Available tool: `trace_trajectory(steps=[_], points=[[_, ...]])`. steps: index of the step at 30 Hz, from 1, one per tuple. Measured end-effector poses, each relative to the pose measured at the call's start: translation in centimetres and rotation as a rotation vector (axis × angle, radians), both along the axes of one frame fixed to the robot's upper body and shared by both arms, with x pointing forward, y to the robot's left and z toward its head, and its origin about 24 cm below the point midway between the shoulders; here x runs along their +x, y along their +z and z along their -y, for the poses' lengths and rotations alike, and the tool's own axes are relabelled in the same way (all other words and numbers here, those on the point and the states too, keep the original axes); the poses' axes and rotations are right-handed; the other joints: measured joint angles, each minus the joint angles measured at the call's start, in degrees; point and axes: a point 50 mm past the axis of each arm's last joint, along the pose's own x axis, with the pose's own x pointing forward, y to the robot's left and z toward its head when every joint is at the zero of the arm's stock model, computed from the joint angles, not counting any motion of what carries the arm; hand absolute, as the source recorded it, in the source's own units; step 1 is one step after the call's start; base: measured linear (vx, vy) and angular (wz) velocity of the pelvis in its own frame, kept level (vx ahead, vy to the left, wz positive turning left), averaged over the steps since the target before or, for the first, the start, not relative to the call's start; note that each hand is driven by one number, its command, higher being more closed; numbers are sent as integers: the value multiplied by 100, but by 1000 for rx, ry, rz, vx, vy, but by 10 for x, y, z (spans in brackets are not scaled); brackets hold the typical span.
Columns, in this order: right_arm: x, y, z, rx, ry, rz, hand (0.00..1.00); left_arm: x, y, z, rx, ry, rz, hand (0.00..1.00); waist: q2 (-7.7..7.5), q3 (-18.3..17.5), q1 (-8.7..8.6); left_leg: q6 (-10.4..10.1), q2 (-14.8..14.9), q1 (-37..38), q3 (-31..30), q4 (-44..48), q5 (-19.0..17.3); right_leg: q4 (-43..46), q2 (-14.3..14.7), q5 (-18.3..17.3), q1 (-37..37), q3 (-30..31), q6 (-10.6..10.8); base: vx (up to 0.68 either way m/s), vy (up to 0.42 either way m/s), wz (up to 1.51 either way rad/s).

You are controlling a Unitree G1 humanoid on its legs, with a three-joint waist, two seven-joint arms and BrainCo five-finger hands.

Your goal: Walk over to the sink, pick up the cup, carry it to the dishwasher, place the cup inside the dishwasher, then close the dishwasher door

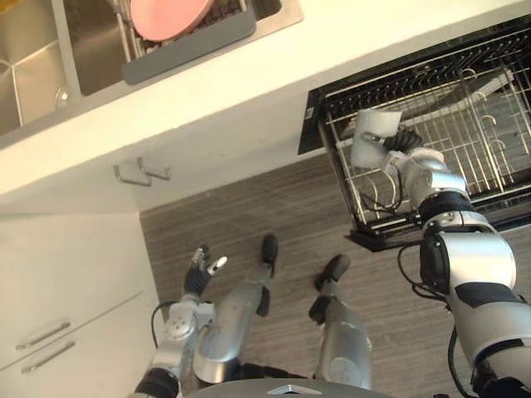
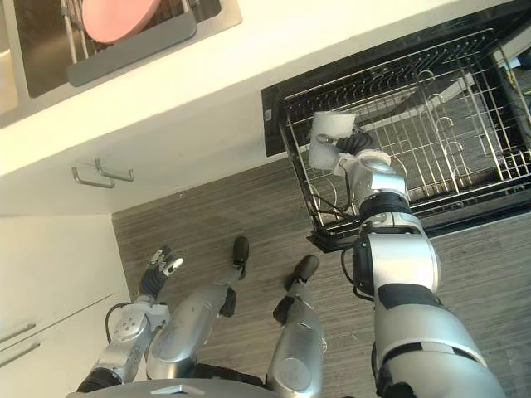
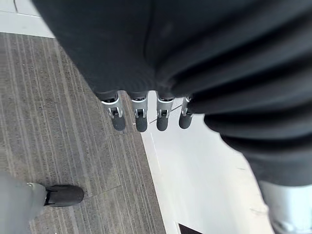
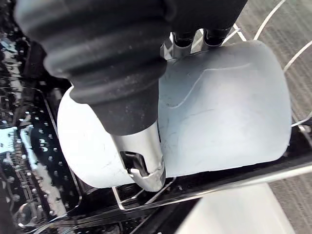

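Observation:
A pale, bluish-white cup [image 1: 373, 131] lies on its side in my right hand [image 1: 405, 148], just above the far left corner of the pulled-out wire rack [image 1: 465, 108] of the dishwasher. In the right wrist view my thumb [image 4: 143, 163] crosses the cup [image 4: 229, 112] and my fingertips [image 4: 195, 38] curl over its far side, so the hand is shut on it. The cup [image 2: 326, 137] touches or nearly touches the rack wires. My left hand [image 1: 200, 272] hangs low over the wooden floor beside the white cabinet, its fingers [image 3: 140, 119] straight and holding nothing.
The dishwasher's dark door edge [image 1: 377, 240] juts out below the rack. A white counter [image 1: 249, 91] runs across the top, with a steel sink [image 1: 33, 58] holding a pink plate [image 1: 170, 15] in a grey drainer. Metal handles [image 1: 141, 172] and white drawers [image 1: 41, 336] are at left.

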Motion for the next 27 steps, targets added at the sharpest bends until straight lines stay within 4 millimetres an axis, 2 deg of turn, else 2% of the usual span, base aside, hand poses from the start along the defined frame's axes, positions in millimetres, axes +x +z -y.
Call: trace_trajectory(steps=[2,8,9,15,18,24,27], points=[[-1,-2,2,-17,-13,-24,100,-1,-1,5,-12,-5,-5,0,78,35,-13,-25,-16,-1,-80,-52,41,176,-57,-107,-51,-77,2,-5,-19,18],[0,2,4,-58,-23,-41,100,-7,-5,8,-38,-3,-39,0,83,31,30,-107,-17,-87,-176,-181,171,694,-188,-374,-367,-109,-52,0,-43,10],[0,2,4,-55,-23,-44,0,-8,-5,9,-39,-7,-41,0,84,31,34,-125,-21,-93,-206,-182,185,815,-218,-466,-413,-117,-89,6,-68,12],[2,3,-1,-156,75,-55,0,-8,-5,10,-38,-11,-44,0,91,26,48,-189,-5,-94,-323,-194,227,1207,-314,-741,-519,-217,-163,-4,-73,10],[4,8,-5,-216,111,-32,0,-8,-5,10,-37,-8,-41,0,99,21,42,-211,20,-94,-318,-198,236,1258,-305,-754,-550,-208,-160,-19,-69,-2],[10,32,-13,-316,151,46,0,-5,2,10,-42,8,-9,0,99,21,18,-198,47,-38,-208,-195,249,1255,-278,-751,-577,-87,-169,-27,-56,-9],[10,47,-14,-373,180,97,0,-6,1,8,-39,13,-10,0,98,21,6,-204,115,21,-161,-195,245,1087,-172,-684,-468,-77,-205,-25,-62,-10]])
